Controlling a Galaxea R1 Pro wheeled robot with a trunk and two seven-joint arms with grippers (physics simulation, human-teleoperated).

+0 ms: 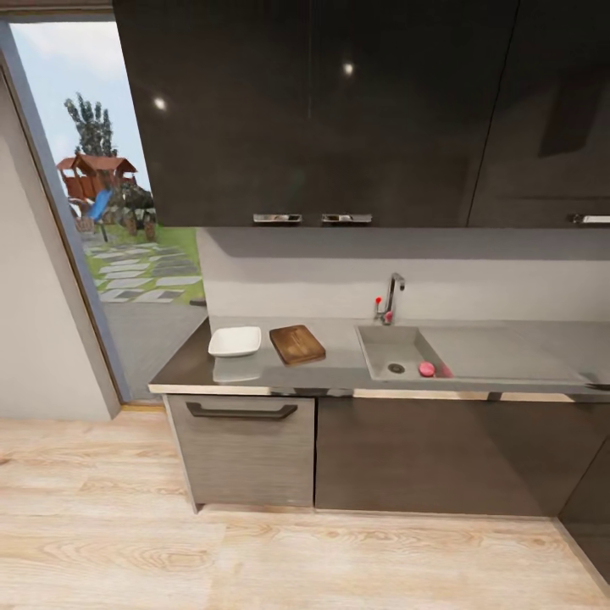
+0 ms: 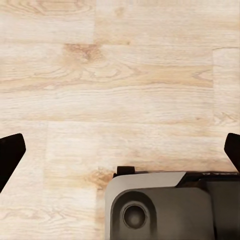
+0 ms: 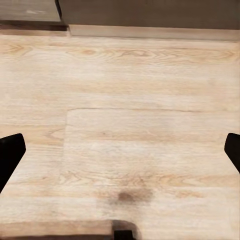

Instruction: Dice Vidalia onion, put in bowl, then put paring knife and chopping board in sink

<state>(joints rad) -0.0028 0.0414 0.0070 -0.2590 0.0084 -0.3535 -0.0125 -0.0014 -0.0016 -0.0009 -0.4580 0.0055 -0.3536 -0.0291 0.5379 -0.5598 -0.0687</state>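
Ahead of me in the head view runs the grey countertop (image 1: 339, 363). The pinkish Vidalia onion (image 1: 426, 369) lies in the steel sink (image 1: 379, 342), beside the round drain. Left of the sink rests the brown chopping board (image 1: 297, 344), and further left the white square bowl (image 1: 235, 341). I cannot make out the paring knife at this distance. My left gripper (image 2: 120, 155) is open, its dark fingertips (image 2: 10, 150) wide apart over wooden floor. In the right wrist view my right gripper (image 3: 120, 155) is open over the floor too, holding nothing.
A chrome tap (image 1: 392, 296) with a red knob stands behind the sink. Dark wall cabinets (image 1: 322, 110) hang above, dark base cabinets (image 1: 424, 453) below. An open doorway (image 1: 110, 220) to a garden is at the left. My grey base (image 2: 165, 210) appears in the left wrist view.
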